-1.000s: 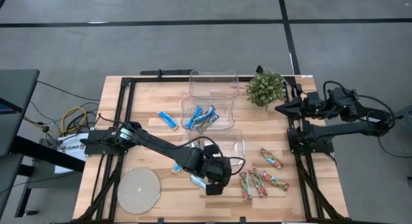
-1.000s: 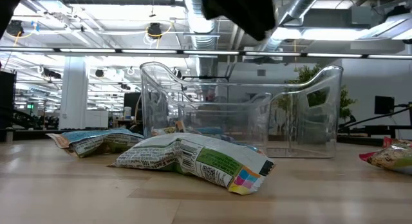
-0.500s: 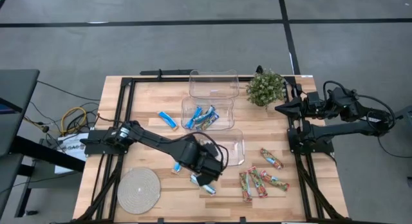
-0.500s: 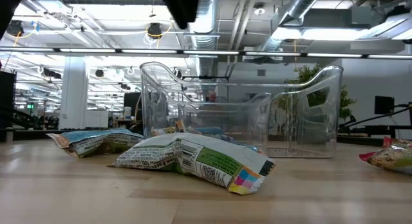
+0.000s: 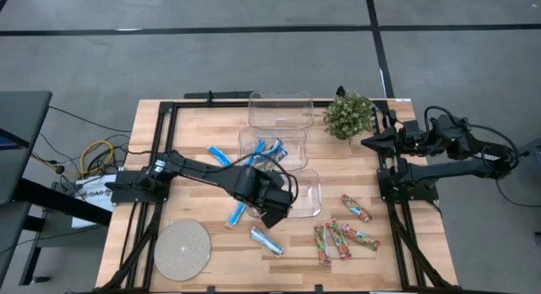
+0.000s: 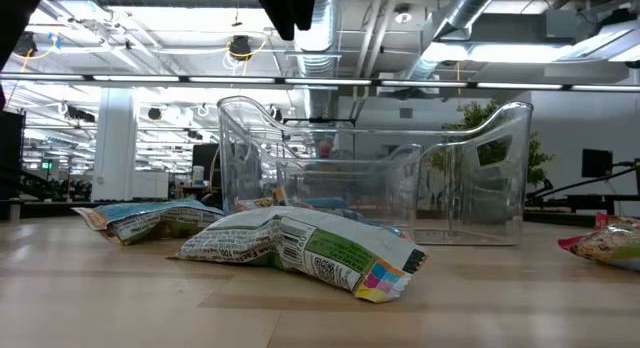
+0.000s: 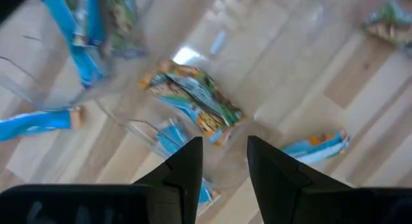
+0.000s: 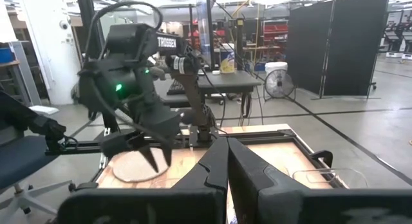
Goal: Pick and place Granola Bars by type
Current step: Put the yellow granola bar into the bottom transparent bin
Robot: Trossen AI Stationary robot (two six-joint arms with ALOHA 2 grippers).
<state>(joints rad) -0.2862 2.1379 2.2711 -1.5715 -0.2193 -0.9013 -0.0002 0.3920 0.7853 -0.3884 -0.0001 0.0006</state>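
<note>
My left gripper [image 5: 273,209] hovers open and empty over the near-left corner of the nearest clear bin [image 5: 306,191]; in the left wrist view its fingers [image 7: 222,143] stand above a tan-orange bar [image 7: 193,105] lying flat below. Blue and tan bars [image 5: 265,154] lie in the middle bin. Loose on the table lie blue bars [image 5: 221,157] [image 5: 237,215], a wrapped bar [image 5: 266,241] and red-green-orange bars [image 5: 338,238] [image 5: 356,208]. My right gripper [image 8: 225,153] is shut, parked at the table's right edge [image 5: 372,142].
An empty clear bin [image 5: 281,110] stands at the far edge beside a small potted plant [image 5: 348,114]. A round woven coaster [image 5: 181,249] lies at the near-left corner. In the low view two bars [image 6: 300,248] [image 6: 150,220] lie in front of the bin [image 6: 470,178].
My left gripper has drawn back from above the wrapped bar near the table's near edge, moving toward the far edge and slightly left, and now stands over the nearest bin's corner. That bar lies uncovered on the table where it was.
</note>
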